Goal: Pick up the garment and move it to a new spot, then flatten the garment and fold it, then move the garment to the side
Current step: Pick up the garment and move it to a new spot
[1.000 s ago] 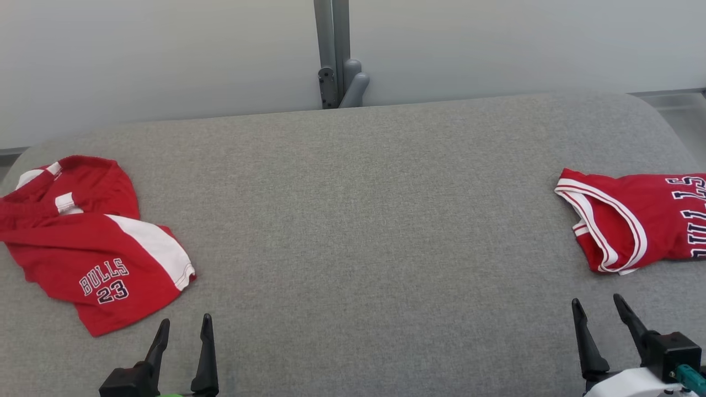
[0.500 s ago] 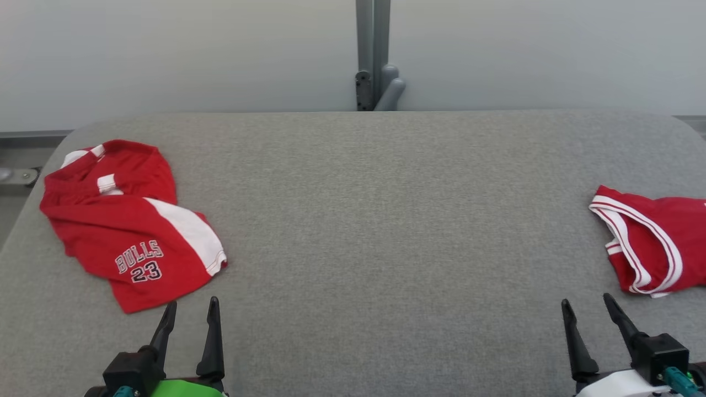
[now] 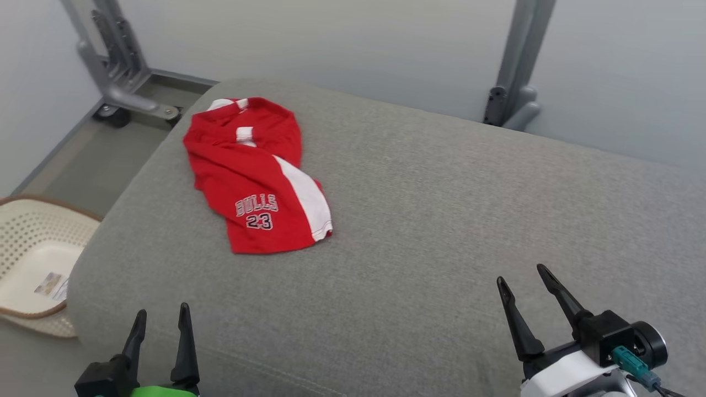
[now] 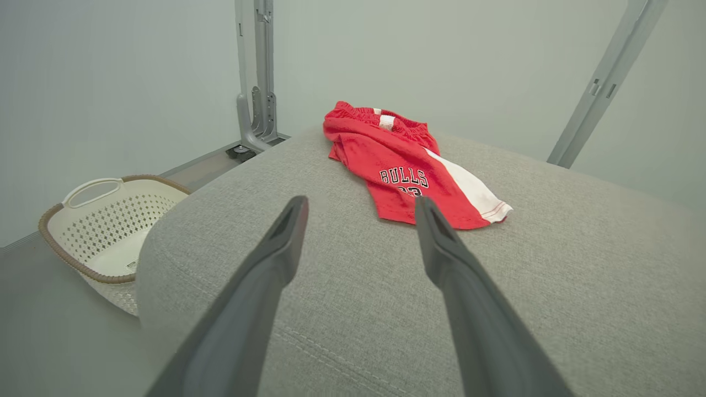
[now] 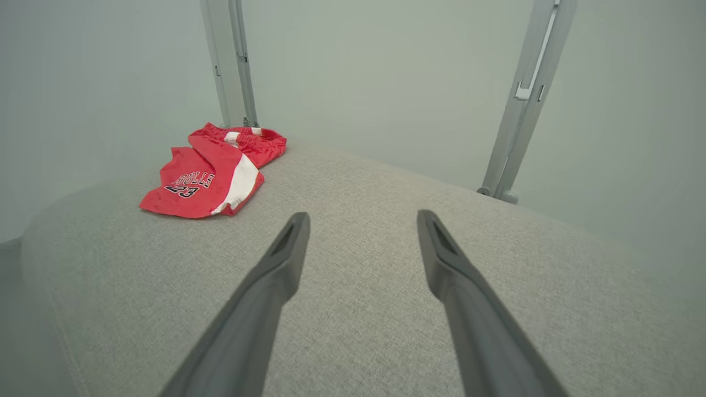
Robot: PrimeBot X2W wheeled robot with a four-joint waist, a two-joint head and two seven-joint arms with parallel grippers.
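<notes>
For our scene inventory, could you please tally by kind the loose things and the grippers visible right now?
Garments: 1, the red shorts on the grey padded table
Baskets: 1, the cream basket on the floor
Grippers: 2, the left gripper and the right gripper, both open
Total: 4

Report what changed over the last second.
The head camera swung toward the robot's left: the red shorts now sit nearer mid-view and a white basket has come into view on the floor. Nothing was taken hold of. The shorts lie crumpled on the grey cushion as before; left gripper and right gripper stay open.
</notes>
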